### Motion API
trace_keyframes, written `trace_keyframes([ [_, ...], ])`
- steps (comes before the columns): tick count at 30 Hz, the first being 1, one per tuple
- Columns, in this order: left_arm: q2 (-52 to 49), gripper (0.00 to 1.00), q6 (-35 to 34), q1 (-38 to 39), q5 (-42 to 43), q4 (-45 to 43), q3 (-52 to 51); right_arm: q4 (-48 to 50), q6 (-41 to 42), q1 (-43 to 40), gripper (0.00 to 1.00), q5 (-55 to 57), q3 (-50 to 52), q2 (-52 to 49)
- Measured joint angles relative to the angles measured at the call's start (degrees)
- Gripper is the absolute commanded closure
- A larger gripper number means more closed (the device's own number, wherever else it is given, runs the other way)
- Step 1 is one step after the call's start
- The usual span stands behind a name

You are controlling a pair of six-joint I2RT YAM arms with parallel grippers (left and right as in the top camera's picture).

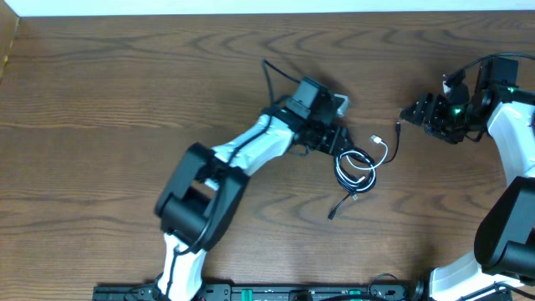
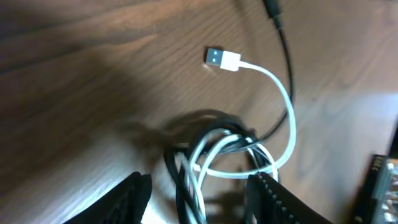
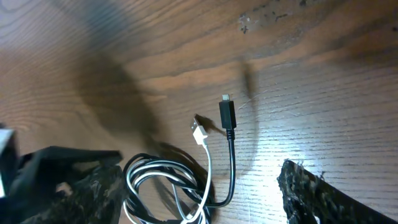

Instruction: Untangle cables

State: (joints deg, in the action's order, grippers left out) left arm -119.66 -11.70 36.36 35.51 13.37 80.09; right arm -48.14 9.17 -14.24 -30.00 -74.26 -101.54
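item: cables [image 1: 355, 171], one black and one white, coiled together in a small bundle on the wooden table [image 1: 125, 84], right of centre

loose ends: white plug [image 2: 221, 59] and black plug [image 3: 227, 115] lie out on the side toward the right arm; a second black tail [image 1: 334, 213] trails toward the table's near edge

left gripper [image 2: 199, 186]: at the bundle, jaws about half wide, one finger on each side of the coils; contact cannot be told, nothing lifted

right gripper [image 1: 410, 113]: jaws wide, holding nothing, near the black plug but apart from it

key relation: the bundle lies between the left jaws, so the left arm is nearer; the black plug lies ahead of the right jaws, its length along their line of reach

judged next: left pins the coils, right takes a free end
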Motion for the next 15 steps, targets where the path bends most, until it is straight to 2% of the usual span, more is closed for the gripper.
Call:
trace_keyframes([
  [2, -1.0, 0.48, 0.0, 1.0, -1.9, 0.0, 0.8, 0.0, 0.0, 0.1, 0.24, 0.0, 0.0, 0.0],
  [6, -1.3, 0.55, 0.2, 2.5, -5.7, 0.5, 1.0, -0.1, 0.0, 0.3, 0.24, 0.0, 0.0, 0.0],
  [15, -1.3, 0.68, 1.1, 2.7, -8.8, 0.8, 1.0, -0.2, 0.0, 0.3, 0.24, 0.0, 0.0, 0.0],
])
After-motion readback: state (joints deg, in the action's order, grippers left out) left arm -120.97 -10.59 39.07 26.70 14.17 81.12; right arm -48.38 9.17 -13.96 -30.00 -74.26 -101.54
